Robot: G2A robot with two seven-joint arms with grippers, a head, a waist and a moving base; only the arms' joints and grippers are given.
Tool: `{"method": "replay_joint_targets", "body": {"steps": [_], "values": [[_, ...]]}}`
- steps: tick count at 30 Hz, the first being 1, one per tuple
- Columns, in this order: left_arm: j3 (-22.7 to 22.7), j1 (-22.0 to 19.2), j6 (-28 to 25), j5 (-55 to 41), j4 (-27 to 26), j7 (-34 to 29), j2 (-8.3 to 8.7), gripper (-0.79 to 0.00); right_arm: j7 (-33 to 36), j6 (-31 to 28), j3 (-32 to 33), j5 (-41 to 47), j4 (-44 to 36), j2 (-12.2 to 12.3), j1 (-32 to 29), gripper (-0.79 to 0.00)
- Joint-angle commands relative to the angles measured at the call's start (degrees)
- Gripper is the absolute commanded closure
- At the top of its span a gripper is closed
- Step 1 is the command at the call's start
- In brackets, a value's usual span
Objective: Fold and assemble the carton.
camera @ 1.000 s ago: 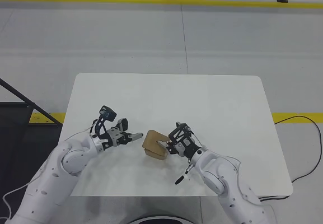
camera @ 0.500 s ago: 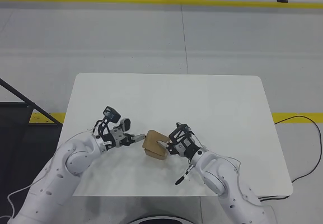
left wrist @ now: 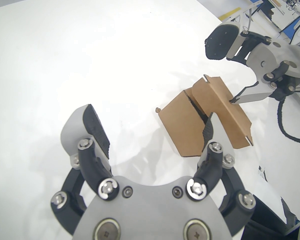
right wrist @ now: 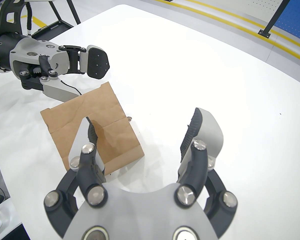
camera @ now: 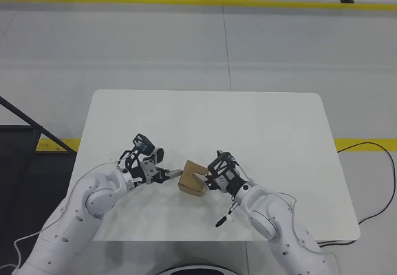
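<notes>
The carton (camera: pixel 191 178) is creased matt brown cardboard; the table (camera: pixel 267 130) smooth white. The left end effector (left wrist: pixel 150 116) and right end effector (right wrist: pixel 142 117) are grey metal with black textured pads (left wrist: pixel 97 131).

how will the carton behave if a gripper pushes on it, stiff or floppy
Probably light and apt to slide: the carton is thin cardboard on a smooth table. Likely floppy at its creases, since its flaps stand half-folded with a gap between them. A one-sided push may skew it.
</notes>
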Motion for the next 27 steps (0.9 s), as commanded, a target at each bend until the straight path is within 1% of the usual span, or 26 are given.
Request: {"method": "replay_joint_targets", "body": {"steps": [1, 13, 27], "values": [[0.16, -0.05, -0.05, 0.17, 0.02, -0.02, -0.05, -0.785, 0.12, -0.03, 0.01, 0.11, 0.02, -0.01, 0.05, -0.714], [0.69, -0.51, 0.28, 0.61, 0.39, -0.23, -0.33, -0.785, 0.43, 0.02, -0.20, 0.04, 0.43, -0.12, 0.39, -0.717], [0.19, -0.20, 0.58, 0.23, 0.71, 0.03, -0.45, -0.785, 0.33, -0.17, -0.39, 0.20, 1.35, -0.25, 0.83, -0.730]]}}
